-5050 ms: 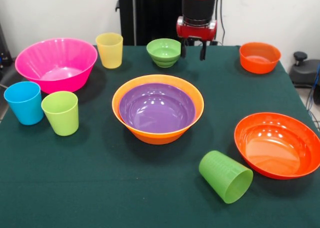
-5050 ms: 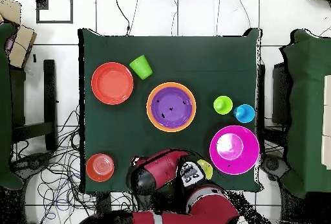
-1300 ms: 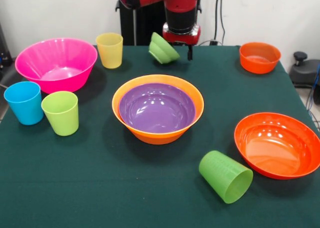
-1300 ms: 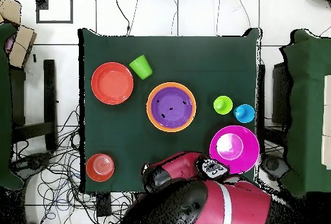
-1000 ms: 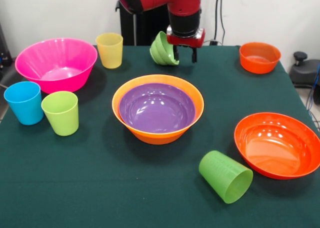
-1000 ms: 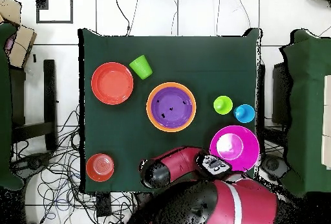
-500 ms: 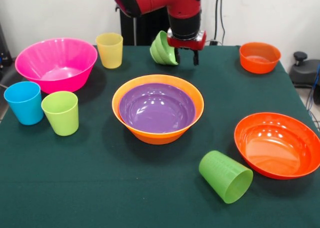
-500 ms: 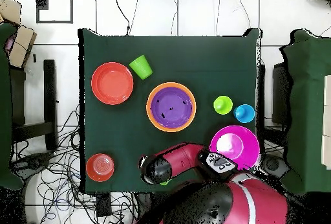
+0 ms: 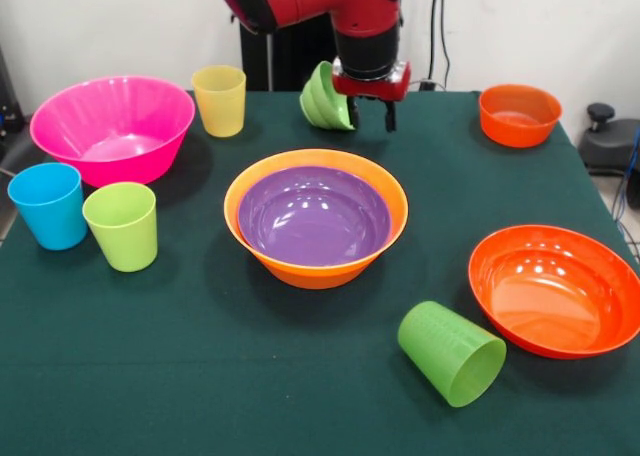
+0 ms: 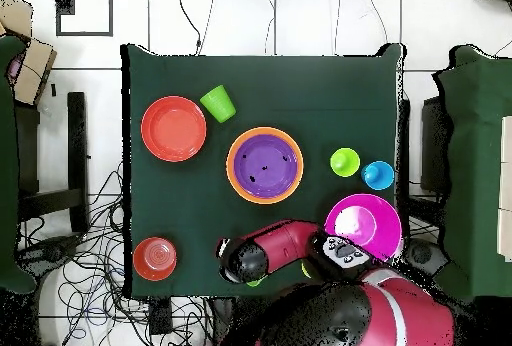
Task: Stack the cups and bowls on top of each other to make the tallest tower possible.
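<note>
Six bowls, four cups on green table [image 9: 200,376]. Gripper [image 9: 369,114] open beside small green bowl [image 9: 324,98], which is tipped on its side, on the table at the far edge, mouth facing left in front view. Purple bowl [image 9: 314,216] nested inside large orange bowl [image 9: 300,268] at table centre, just in front of the tipped bowl. Pink bowl [image 9: 112,126] far left, yellow cup [image 9: 220,100] upright just right of it. Blue cup [image 9: 48,205] and lime cup [image 9: 122,226] upright, touching or nearly, in front of pink bowl. Dark green cup [image 9: 451,353] lies on its side near front right, mouth toward the camera, just beside shallow red-orange bowl [image 9: 555,289]. Small orange bowl [image 9: 519,114] far right corner, well apart. Overhead: arm [image 10: 275,252] covers green bowl and yellow cup.
</note>
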Robot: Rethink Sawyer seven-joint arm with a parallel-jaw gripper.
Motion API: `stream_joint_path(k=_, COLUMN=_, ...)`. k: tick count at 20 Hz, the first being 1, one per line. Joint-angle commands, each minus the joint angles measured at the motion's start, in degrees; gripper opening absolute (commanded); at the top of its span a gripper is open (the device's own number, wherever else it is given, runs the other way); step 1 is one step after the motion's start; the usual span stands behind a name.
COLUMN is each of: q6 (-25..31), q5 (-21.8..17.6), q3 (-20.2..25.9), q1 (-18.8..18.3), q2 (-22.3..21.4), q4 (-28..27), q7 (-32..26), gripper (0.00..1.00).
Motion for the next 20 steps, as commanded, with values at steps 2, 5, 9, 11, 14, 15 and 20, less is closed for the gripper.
stream_joint_path(k=2, q6=4.12, q5=-3.05, q3=5.79, q1=-3.61, q2=0.19, q4=-1.72, q7=-11.53, gripper=1.00)
stream_joint_path(k=5, q6=2.43, q5=-6.33, q3=5.02, q1=-5.08, q2=2.52, q4=-2.37, q7=-12.67, gripper=1.00)
stream_joint_path(k=9, q6=1.86, q5=-10.32, q3=4.82, q1=-8.42, q2=4.43, q4=-2.25, q7=-14.91, gripper=1.00)
stream_joint_path(k=11, q6=1.81, q5=-12.46, q3=4.79, q1=-9.67, q2=5.56, q4=-2.27, q7=-15.57, gripper=1.00)
stream_joint_path(k=14, q6=0.67, q5=-16.12, q3=4.19, q1=-10.03, q2=8.16, q4=-2.96, q7=-14.91, gripper=1.00)
stream_joint_path(k=15, q6=0.05, q5=-17.26, q3=3.85, q1=-9.68, q2=8.75, q4=-3.16, q7=-14.09, gripper=1.00)
stream_joint_path(k=20, q6=-3.02, q5=-21.66, q3=0.88, q1=-4.62, q2=9.02, q4=-3.71, q7=-8.44, gripper=1.00)
